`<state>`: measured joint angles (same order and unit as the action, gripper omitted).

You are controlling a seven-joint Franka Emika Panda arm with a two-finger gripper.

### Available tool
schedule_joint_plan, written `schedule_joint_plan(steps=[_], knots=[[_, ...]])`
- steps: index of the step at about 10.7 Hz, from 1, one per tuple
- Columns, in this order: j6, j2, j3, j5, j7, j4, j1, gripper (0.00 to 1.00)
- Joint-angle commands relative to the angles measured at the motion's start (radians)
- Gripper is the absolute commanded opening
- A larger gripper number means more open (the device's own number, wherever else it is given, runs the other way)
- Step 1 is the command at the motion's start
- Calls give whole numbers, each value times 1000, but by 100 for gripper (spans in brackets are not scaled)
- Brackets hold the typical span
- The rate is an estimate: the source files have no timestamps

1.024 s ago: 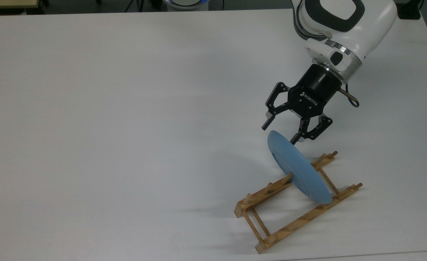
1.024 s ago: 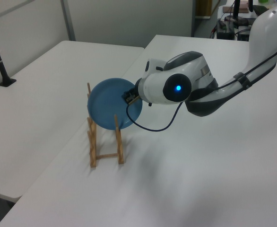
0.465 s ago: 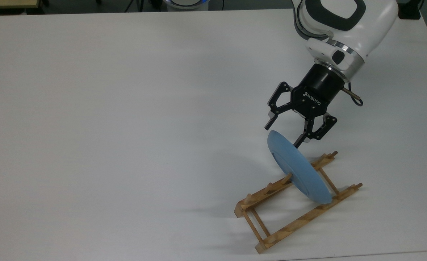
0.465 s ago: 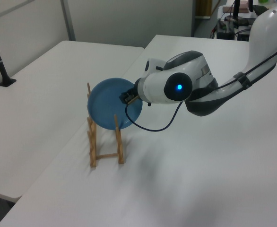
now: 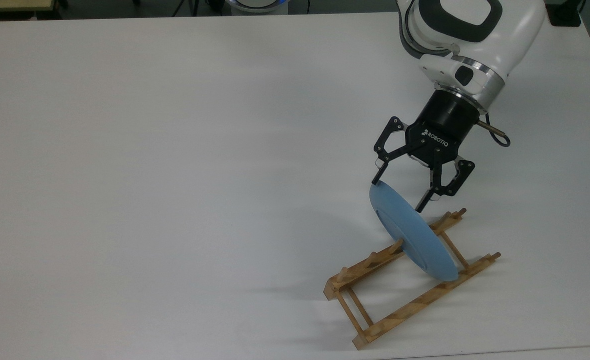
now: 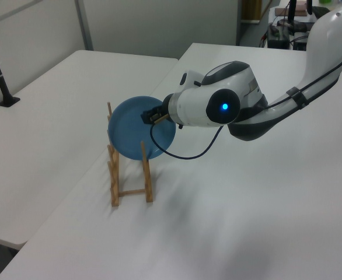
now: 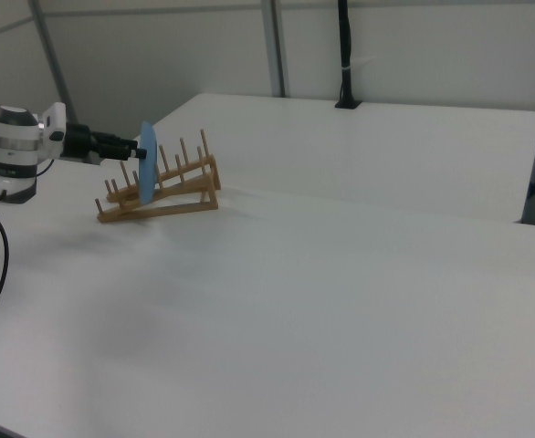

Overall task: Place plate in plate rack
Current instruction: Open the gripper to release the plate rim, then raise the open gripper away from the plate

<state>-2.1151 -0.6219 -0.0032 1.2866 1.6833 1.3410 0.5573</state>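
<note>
The fingers [image 5: 378,175] of the gripper [image 5: 400,192] are spread wide apart and grip nothing; their black tips are not yet astride the plate [image 5: 412,237], one at its side rim and one off the face nearer the gripper, with a gap showing on the side toward the top view's right. In the top view the other tip sits right at the plate's rim, and whether it touches cannot be told. In the right view the gripper [image 7: 132,150] reaches in level from the right view's left and meets the plate [image 7: 147,161] near its upper rim.

The plate is light blue and stands on edge in the plate rack [image 5: 405,294], leaning slightly, its lower rim down between the two wooden rails and held by the upright pegs. It sits in a slot toward the rack's end nearest the gripper; the pegs beyond it stand free. In the left view the plate [image 6: 130,129] shows its round face above the plate rack [image 6: 129,172], with the arm's white wrist [image 6: 209,106] just beside it.

The rack rests on the white desk [image 5: 174,175], near the desk's lower-right corner in the top view.
</note>
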Motion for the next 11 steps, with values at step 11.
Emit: schedule_joint_plan(steps=[11], knots=[[-103, -45, -1, 296, 541, -54, -28, 83]])
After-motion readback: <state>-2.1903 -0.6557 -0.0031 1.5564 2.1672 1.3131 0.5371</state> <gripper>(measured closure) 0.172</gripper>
